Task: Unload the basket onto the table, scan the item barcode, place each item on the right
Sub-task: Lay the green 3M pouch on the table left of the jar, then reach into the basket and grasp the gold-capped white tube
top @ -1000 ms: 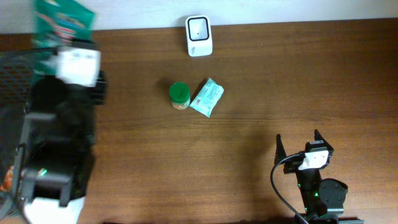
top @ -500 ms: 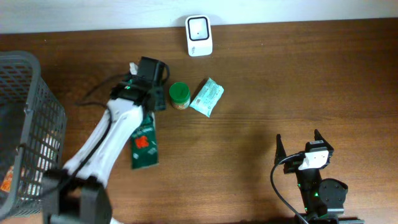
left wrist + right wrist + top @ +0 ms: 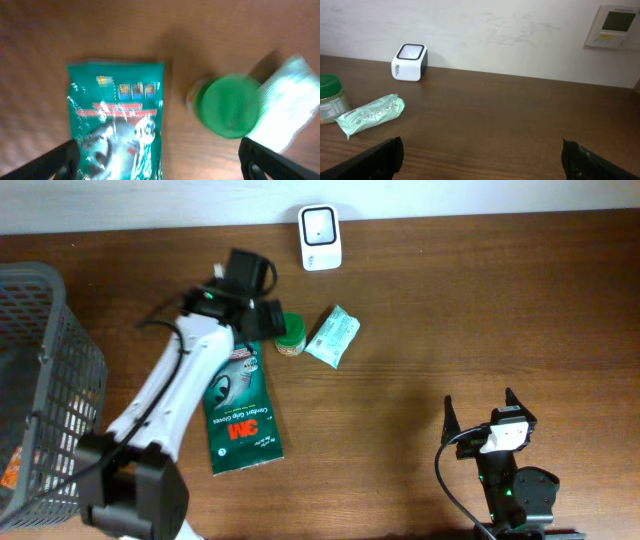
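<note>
1. The left claw (image 3: pixel 159 150) hangs wide open with nothing in it, poised over the top end of the green packet (image 3: pixel 240 415).
2. That packet lies flat on the worktop (image 3: pixel 450 300), printed face up, just left of a green-lidded jar (image 3: pixel 288 333) and a pale wrapped pack (image 3: pixel 333 336). I can make out no barcode on the side showing.
3. The white scanner (image 3: pixel 320 224) stands at the back edge, a little beyond the jar.
4. The right claw (image 3: pixel 481 150) is also open and empty, well apart at the front right.
5. To my eye the scan is not yet done, and the step in hand is letting go of the packet.
6. Next the left claw would leave the packet lying and go to the basket on the left.
</note>
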### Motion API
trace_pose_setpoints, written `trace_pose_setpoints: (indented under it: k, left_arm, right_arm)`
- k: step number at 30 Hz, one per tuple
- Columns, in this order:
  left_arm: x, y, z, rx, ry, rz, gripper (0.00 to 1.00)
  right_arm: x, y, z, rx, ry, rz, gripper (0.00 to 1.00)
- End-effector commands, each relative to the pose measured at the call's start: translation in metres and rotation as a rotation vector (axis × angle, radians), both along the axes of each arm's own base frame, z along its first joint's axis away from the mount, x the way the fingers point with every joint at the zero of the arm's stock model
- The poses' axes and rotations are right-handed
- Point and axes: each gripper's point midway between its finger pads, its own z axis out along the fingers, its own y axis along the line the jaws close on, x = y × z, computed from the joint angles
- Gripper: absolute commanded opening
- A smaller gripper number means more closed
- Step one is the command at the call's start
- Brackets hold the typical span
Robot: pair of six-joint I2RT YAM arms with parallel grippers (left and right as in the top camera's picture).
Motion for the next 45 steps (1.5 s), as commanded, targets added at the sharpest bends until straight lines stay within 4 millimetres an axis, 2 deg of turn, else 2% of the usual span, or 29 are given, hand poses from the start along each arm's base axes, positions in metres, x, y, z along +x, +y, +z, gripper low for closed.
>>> trace_pose_setpoints:
  k: [1,2,3,4,5,6,7,8,10,13,15,18,19,26,29,33,37,43,44,45]
  left_arm:
    - [0.008,0.038,0.131,0.024,-0.257,-0.045,0.99]
    - [0.007,0.049,0.147,0.032,-0.285,-0.032,0.99]
    - [0.003,0.069,0.173,0.043,-0.332,0.004,0.99]
    - [-0.005,0.101,0.203,0.053,-0.392,0.081,0.99]
    - [-0.01,0.123,0.219,0.06,-0.426,0.133,0.99]
    - [-0.021,0.156,0.237,0.074,-0.469,0.216,0.99]
    - [-0.031,0.183,0.245,0.079,-0.493,0.297,0.99]
    - [-0.038,0.199,0.249,0.081,-0.502,0.35,0.99]
    - [-0.057,0.242,0.25,0.093,-0.5,0.486,0.99]
    - [-0.087,0.301,0.237,0.113,-0.453,0.662,0.99]
    - [-0.103,0.33,0.223,0.111,-0.408,0.744,0.99]
    - [-0.117,0.356,0.2,0.08,-0.337,0.808,0.99]
    - [-0.121,0.365,0.187,0.051,-0.297,0.829,1.0]
    - [-0.123,0.388,0.102,-0.148,-0.057,0.734,0.93]
    - [-0.128,0.39,0.068,-0.185,0.06,0.706,0.88]
    - [-0.128,0.388,0.02,-0.244,0.19,0.682,0.87]
    - [-0.13,0.386,-0.011,-0.246,0.26,0.581,0.87]
    - [-0.138,0.384,-0.047,-0.217,0.305,0.42,0.87]
    - [-0.139,0.383,-0.052,-0.21,0.309,0.39,0.84]
    - [-0.14,0.382,-0.058,-0.201,0.315,0.348,0.75]
  right_arm:
    - [0.0,0.001,-0.002,0.013,0.005,0.009,0.98]
    - [0.0,0.001,-0.002,0.013,0.005,0.009,0.98]
    - [0.0,0.001,-0.002,0.013,0.005,0.009,0.98]
    - [0.0,0.001,-0.002,0.013,0.005,0.009,0.98]
    - [0.0,0.001,-0.002,0.013,0.005,0.009,0.98]
    - [0.0,0.001,-0.002,0.013,0.005,0.009,0.98]
    - [0.0,0.001,-0.002,0.013,0.005,0.009,0.98]
    - [0.0,0.001,-0.002,0.013,0.005,0.009,0.98]
    - [0.0,0.001,-0.002,0.013,0.005,0.009,0.98]
    - [0.0,0.001,-0.002,0.013,0.005,0.009,0.98]
    - [0.0,0.001,-0.002,0.013,0.005,0.009,0.98]
    - [0.0,0.001,-0.002,0.013,0.005,0.009,0.98]
    - [0.0,0.001,-0.002,0.013,0.005,0.009,0.98]
    - [0.0,0.001,-0.002,0.013,0.005,0.009,0.98]
    - [0.0,0.001,-0.002,0.013,0.005,0.009,0.98]
    - [0.0,0.001,-0.002,0.013,0.005,0.009,0.98]
    - [0.0,0.001,-0.002,0.013,0.005,0.009,0.98]
    - [0.0,0.001,-0.002,0.013,0.005,0.009,0.98]
    - [0.0,0.001,-0.002,0.013,0.005,0.009,0.98]
    - [0.0,0.001,-0.002,0.013,0.005,0.009,0.98]
